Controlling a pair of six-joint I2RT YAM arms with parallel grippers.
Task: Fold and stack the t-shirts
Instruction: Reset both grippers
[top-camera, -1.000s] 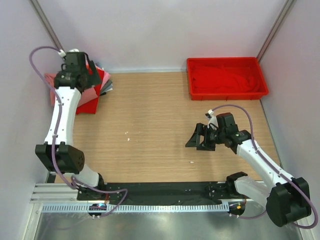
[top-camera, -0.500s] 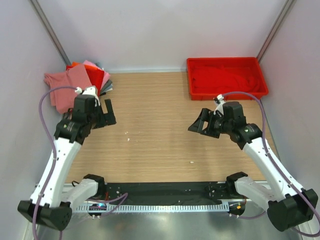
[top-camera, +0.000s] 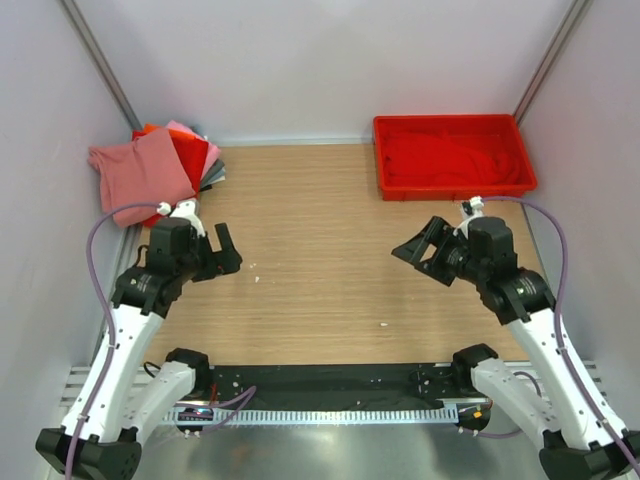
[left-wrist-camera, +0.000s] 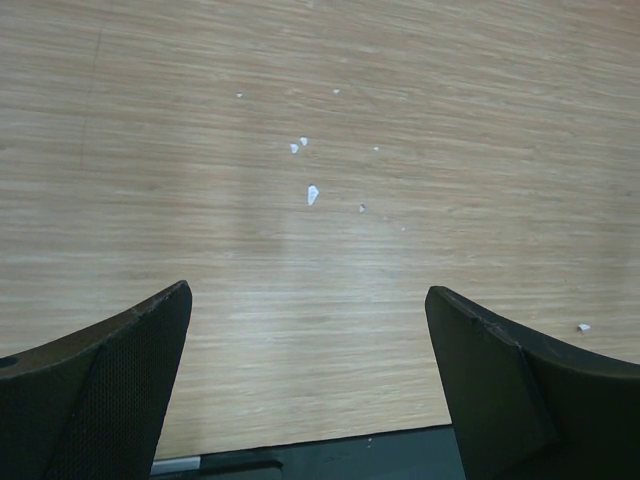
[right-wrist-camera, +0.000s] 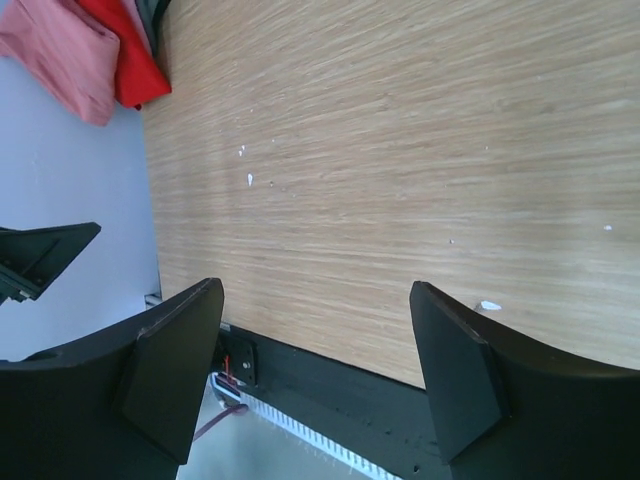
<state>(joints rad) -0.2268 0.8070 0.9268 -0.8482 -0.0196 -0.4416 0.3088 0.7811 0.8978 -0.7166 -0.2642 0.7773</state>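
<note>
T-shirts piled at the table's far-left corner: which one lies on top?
The dusty salmon-pink t-shirt, draped over the others; the bright red t-shirt and grey t-shirt only show as edges beneath its right side.

Wooden table (top-camera: 320, 240), pale walls (top-camera: 300, 60)

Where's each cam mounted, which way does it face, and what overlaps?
Top external: above and behind the arm bases, looking down on the table; both arms show, t-shirts far left, red tray far right.
Left wrist: on the left arm, looking down at bare wood and white specks; own left fingers open at the bottom corners.
Right wrist: on the right arm, looking leftward across the table; own right fingers open at the bottom corners.
Shared: specks in all three; t-shirts in top and right wrist.
</note>
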